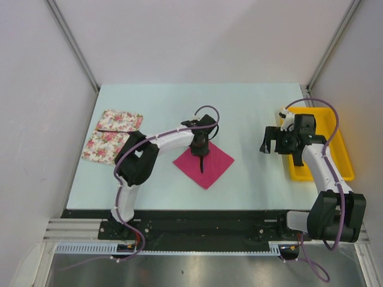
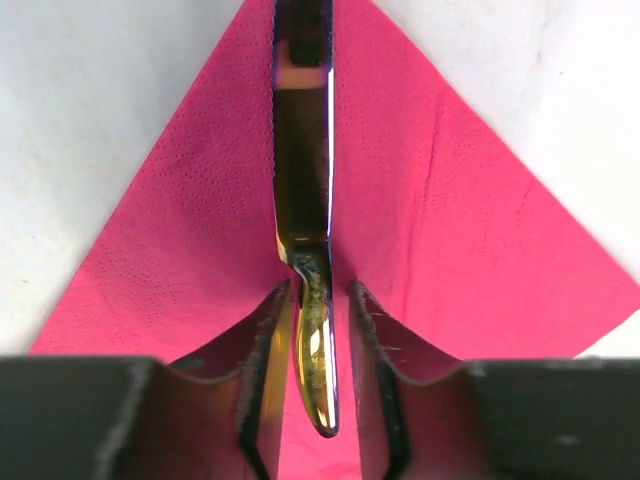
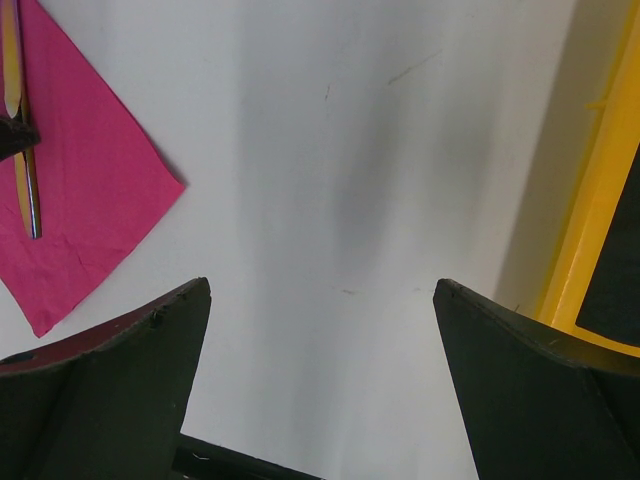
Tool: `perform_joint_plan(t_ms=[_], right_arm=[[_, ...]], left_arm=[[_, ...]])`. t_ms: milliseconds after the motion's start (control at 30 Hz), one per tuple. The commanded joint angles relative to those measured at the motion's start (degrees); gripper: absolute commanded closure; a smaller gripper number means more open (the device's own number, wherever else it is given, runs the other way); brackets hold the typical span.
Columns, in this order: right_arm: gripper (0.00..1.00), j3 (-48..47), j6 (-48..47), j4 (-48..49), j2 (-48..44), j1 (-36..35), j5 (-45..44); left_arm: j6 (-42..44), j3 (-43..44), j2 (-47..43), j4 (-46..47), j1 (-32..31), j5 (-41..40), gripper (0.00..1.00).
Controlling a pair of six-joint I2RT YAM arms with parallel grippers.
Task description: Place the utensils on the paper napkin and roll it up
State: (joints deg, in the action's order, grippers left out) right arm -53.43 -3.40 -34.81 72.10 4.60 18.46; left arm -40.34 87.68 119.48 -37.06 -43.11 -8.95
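Straddling knife on napkin, left gripper slightly parted.

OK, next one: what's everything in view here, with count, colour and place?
napkin: one, magenta, table centre, set like a diamond
knife: one, shiny golden, lying along the napkin's middle
floral cloth: one, white with pink flowers, table's left side
tray: one, yellow, table's right edge
table: one, pale
left claw: black, over the napkin, fingers slightly apart either side of the knife's handle
right claw: black, wide open, empty, beside the tray
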Motion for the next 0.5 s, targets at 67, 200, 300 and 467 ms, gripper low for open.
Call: perform_joint_plan(t_ms=[67, 200, 300, 467], right_arm=[[0.0, -0.2, 0.1, 1.5, -0.7, 0.2, 0.3], [0.0, -0.7, 0.2, 1.6, -0.6, 0.1, 0.5], [0.0, -1.1, 0.2, 1.6, -0.5, 0.1, 0.9], [0.0, -3.1, -0.1, 2.0, 0.2, 0.0, 1.4]], left_arm=[[1.1, 2.0, 0.1, -0.5, 0.5, -0.7, 0.59], [2.7, 5.2, -1.2, -2.0, 0.9, -1.6, 0.56], [5.6, 9.6, -4.1, -3.5, 1.3, -2.5, 0.45], [14.7, 10.6, -11.7, -0.9, 4.3, 0.9, 0.16]])
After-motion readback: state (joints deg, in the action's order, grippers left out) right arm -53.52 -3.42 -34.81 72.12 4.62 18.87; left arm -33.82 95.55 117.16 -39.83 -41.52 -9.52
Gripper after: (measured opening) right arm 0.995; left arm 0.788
